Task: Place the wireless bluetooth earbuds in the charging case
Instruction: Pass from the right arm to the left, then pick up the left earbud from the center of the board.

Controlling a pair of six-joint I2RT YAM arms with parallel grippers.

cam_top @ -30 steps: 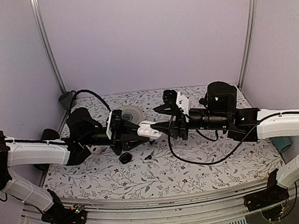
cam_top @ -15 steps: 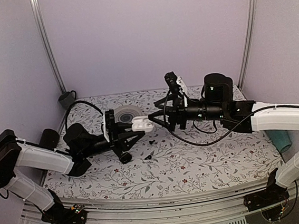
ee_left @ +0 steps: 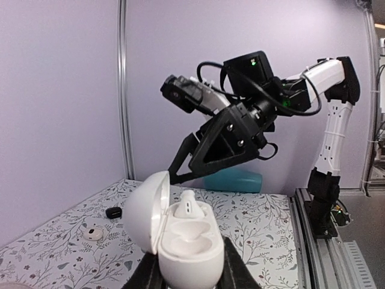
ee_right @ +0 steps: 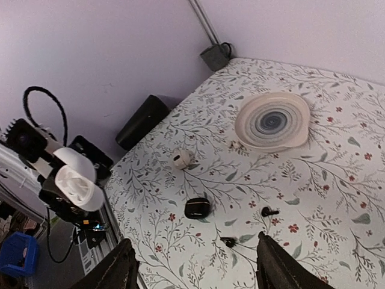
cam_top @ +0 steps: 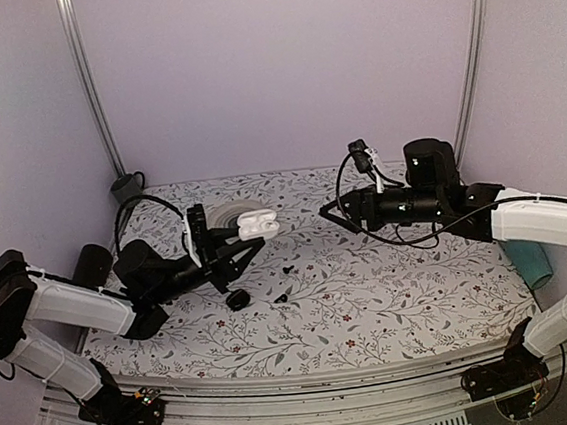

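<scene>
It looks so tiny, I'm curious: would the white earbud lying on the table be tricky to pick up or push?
The earbud looks glossy and rounded, so it may slip from a pinch or roll when nudged. It is far smaller than the open right gripper, so it is likely very light and would skid on the table.

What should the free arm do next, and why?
Probably the open right gripper should reach down for the loose white earbud on the table. The charging case, clamped in the left gripper with its lid open, has one seated earbud and one empty socket.
</scene>
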